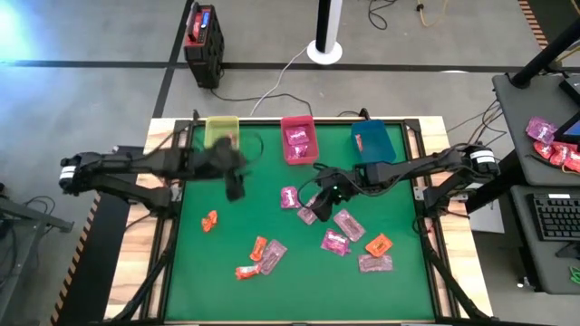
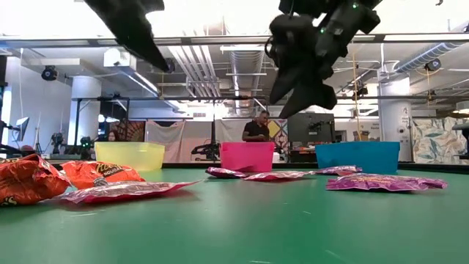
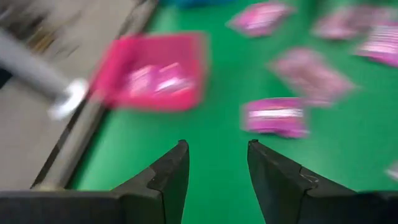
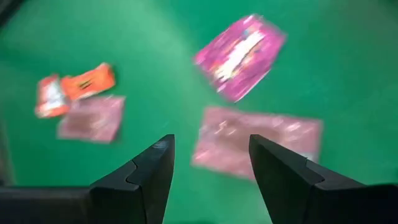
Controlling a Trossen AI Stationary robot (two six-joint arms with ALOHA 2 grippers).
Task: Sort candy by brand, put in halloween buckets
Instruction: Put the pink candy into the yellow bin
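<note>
Orange candy (image 2: pixel 26 187) is lying closest to the low camera at the front left of the green desk (image 1: pixel 227 281), with a pale pink packet (image 2: pixel 121 192) just beside it. More candy is lying scattered over the middle and right of the desk: a magenta packet (image 1: pixel 290 196) near the centre, pale packets (image 1: pixel 349 224) and another magenta one (image 1: pixel 335 242) to its right, an orange one (image 1: pixel 378 244) touching a pale packet (image 1: pixel 374 263) further right, a lone orange piece (image 1: pixel 209 220) on the left, and two orange pieces (image 1: pixel 257 249) beside a pale packet (image 1: pixel 274 255) toward the front. Three bins are standing in a row along the far edge: the yellow bin (image 1: pixel 221 131) on the left, the pink bin (image 1: pixel 299 139) in the middle with pink candy showing inside it, and the blue bin (image 1: pixel 372 140) on the right. Hovering over the candy near the centre, the right claw (image 4: pixel 208 163) is partly open and gripping nothing, with a pale packet (image 4: pixel 256 143) and a magenta packet (image 4: pixel 239 56) lying beneath it. Hanging above the desk in front of the yellow bin, the left claw (image 3: pixel 217 163) is also spread apart and empty, and the pink bin (image 3: pixel 152 71) is showing beyond its fingers. Off the desk, a black-and-red box (image 1: pixel 203 43) is sitting on the floor, and a person (image 2: pixel 256 129) is standing in the room behind.
</note>
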